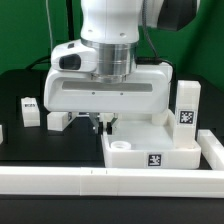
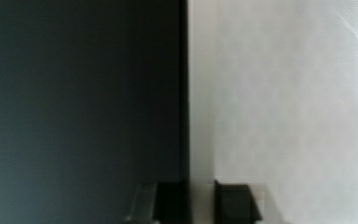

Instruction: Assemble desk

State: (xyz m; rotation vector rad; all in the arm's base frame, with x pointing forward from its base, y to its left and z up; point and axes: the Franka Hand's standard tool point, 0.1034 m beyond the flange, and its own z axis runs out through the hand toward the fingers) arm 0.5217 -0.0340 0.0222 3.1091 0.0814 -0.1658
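Desk parts, read across the exterior view from its left. Two loose legs lie on the black table [image 1: 15,90]: one leg [image 1: 30,108] shows a tag on its end, and a second leg [image 1: 57,120] lies just beside it, nearer the arm.

At centre we see the gripper [image 1: 98,123] pointing straight down, low over the table, at the near left edge of the desk slab [image 1: 130,158]. Its jaws are clenched on the slab's rim wall.

The slab lies flat toward the right, rim up. A round socket [image 1: 120,146] is open at its front left corner, and there is a tag [image 1: 155,160] on its front wall.

An upright leg [image 1: 186,105] stands at the slab's front right corner; whether it is seated is unclear. A white rail [image 1: 60,181] runs along the front.

In the wrist view, the gripper [image 2: 204,203] fingers [image 2: 171,203] sit close together at the line between dark table and a white surface [image 2: 282,100].
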